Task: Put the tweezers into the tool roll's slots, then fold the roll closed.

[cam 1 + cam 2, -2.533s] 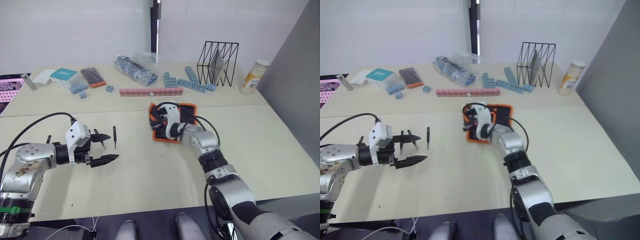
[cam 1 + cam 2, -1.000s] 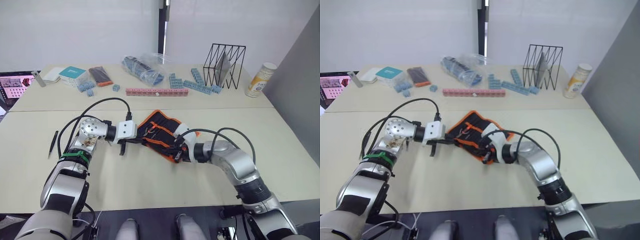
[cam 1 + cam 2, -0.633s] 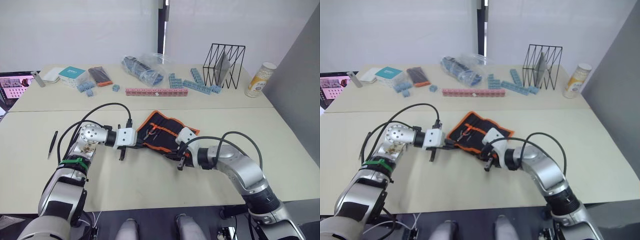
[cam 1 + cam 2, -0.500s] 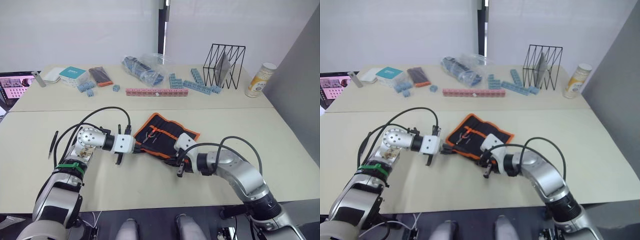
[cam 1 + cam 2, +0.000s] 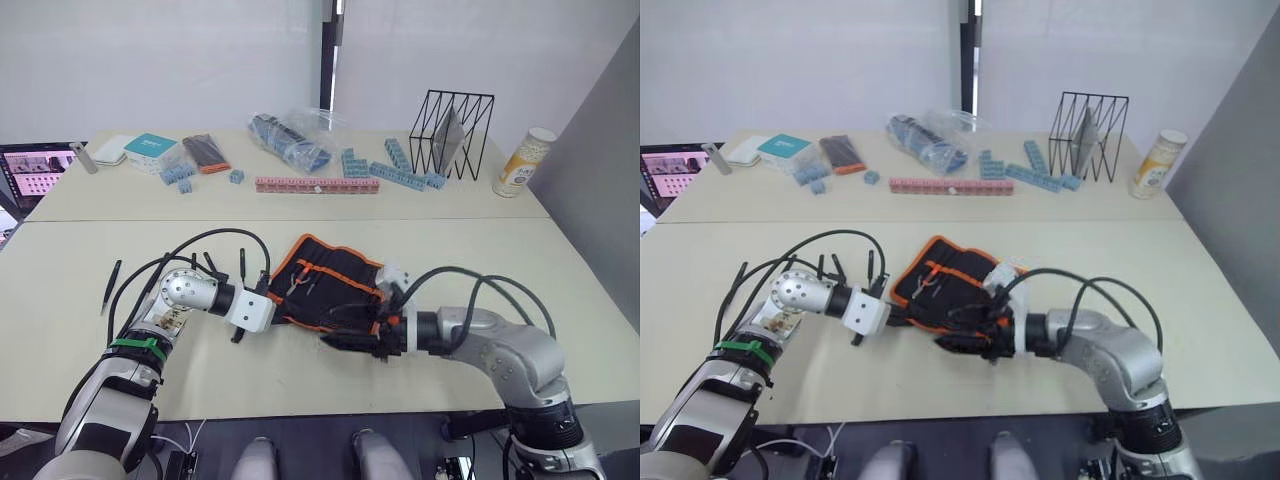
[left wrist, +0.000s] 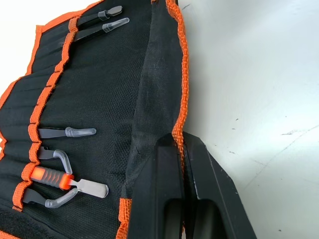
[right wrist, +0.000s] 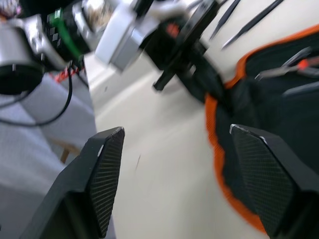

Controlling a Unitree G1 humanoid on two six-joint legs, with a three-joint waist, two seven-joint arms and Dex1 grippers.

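Note:
The tool roll (image 5: pixel 330 285), black with orange binding, lies unrolled at the table's middle. Several capped tools sit in its slots (image 6: pixel 55 149). My left gripper (image 6: pixel 182 149) is shut on the roll's orange-bound edge, at the roll's left side (image 5: pixel 275 308). At the roll's near edge my right gripper (image 5: pixel 350 330) points left, its fingers (image 7: pixel 104 174) spread wide. Loose black tweezers (image 5: pixel 111 286) lie on the table at far left, and three more tweezers (image 5: pixel 242 262) lie behind my left arm.
Along the back stand a pink brick strip (image 5: pixel 317 185), blue bricks (image 5: pixel 395 170), a plastic bag (image 5: pixel 290 140), a black wire rack (image 5: pixel 450 120) and a bottle (image 5: pixel 527 162). A dark orange-ended case (image 5: pixel 207 152), a teal box (image 5: pixel 152 148) and a screen (image 5: pixel 35 165) sit back left.
My right gripper has let go of the roll's near edge and opened wide, turning to point left. The left gripper has closed on the roll's edge and come slightly nearer.

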